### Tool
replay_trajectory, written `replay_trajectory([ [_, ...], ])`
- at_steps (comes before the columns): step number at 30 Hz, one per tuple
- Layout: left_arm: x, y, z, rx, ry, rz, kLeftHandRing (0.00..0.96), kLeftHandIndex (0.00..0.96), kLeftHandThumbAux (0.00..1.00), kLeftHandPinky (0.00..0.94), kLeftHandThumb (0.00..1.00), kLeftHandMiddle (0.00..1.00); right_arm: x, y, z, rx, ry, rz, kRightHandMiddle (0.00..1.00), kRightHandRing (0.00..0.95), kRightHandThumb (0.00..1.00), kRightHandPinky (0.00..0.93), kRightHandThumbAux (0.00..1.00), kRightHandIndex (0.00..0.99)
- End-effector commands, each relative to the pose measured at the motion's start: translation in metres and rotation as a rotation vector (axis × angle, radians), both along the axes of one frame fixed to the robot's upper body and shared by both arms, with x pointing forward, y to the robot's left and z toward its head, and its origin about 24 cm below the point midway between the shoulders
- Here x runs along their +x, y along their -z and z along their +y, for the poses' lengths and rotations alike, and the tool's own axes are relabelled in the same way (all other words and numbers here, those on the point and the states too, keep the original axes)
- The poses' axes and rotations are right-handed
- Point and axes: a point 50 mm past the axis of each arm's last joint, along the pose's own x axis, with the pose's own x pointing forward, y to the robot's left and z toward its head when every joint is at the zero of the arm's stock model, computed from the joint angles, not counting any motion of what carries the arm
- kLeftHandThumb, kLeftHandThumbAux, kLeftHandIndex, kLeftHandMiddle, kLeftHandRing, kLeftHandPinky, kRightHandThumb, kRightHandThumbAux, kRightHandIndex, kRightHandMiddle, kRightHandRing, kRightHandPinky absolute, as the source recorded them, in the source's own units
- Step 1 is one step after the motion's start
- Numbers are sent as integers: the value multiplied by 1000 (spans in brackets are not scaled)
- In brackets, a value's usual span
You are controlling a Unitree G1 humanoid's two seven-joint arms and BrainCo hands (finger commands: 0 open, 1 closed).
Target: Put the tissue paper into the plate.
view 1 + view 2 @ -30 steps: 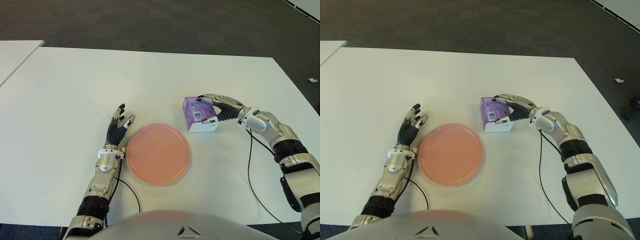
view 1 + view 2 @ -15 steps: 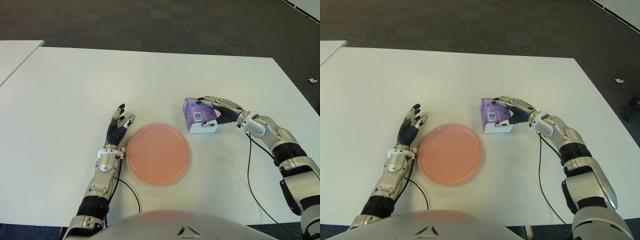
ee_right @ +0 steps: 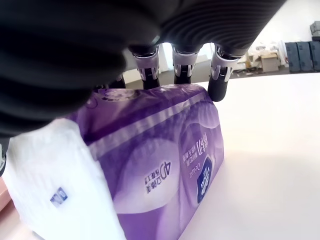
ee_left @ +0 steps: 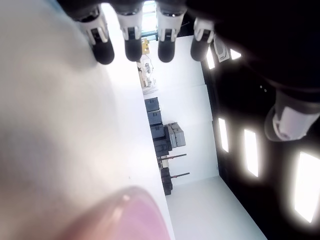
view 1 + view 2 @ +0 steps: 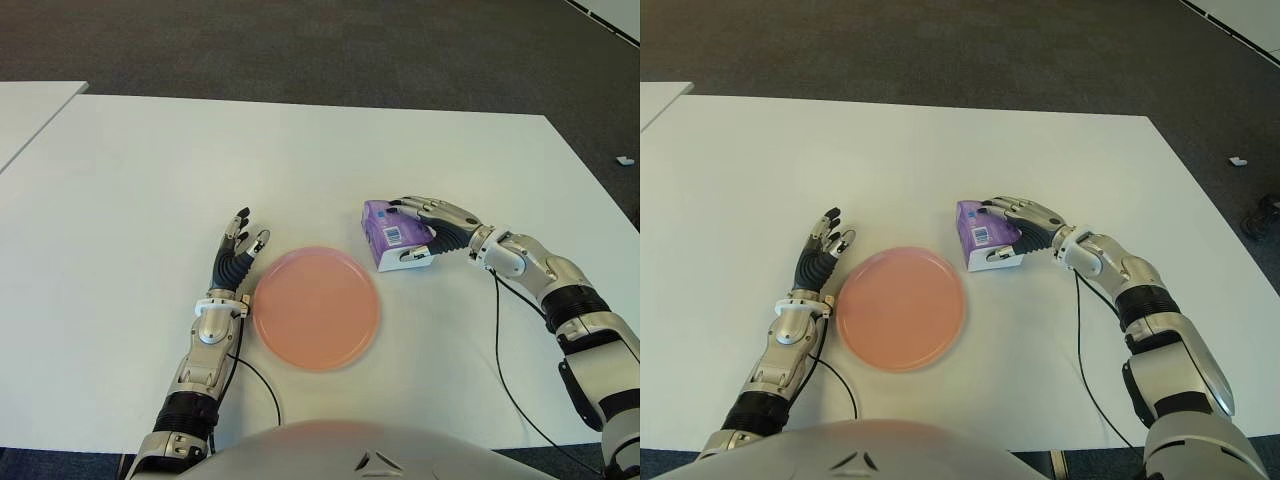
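Observation:
A purple and white tissue pack lies on the white table, just right of the far rim of the pink plate. My right hand is open around the pack from the right. Its fingers curl over the pack's top and its thumb presses the near white end. In the right wrist view the tissue pack fills the space under the palm. The plate holds nothing. My left hand shows beside the plate's left rim, fingers relaxed and spread, holding nothing.
A second white table's corner shows at the far left. Dark carpet lies beyond the table's far edge. A black cable trails from my right wrist across the table.
My right hand has lowered over the pack and nudged it slightly left toward the plate, with the wrist drawing in nearer to me. The left hand has not moved.

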Motion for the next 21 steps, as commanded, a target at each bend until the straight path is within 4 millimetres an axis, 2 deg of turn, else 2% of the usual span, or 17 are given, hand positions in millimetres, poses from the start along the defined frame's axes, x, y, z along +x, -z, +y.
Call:
replay_trajectory([
  [1,-7,10,2,19,-14,56,0,0,435,0,0,0,-11,21,3,-67,-45,85,0,0,183,0,363,0],
  [15,-8,9,2,21,-23,64,0,0,430,0,0,0,-17,34,8,-83,-64,110,0,0,181,0,363,0],
  [21,-9,8,1,13,-18,37,0,0,441,0,0,0,-24,49,13,-147,-93,115,0,0,184,0,366,0],
])
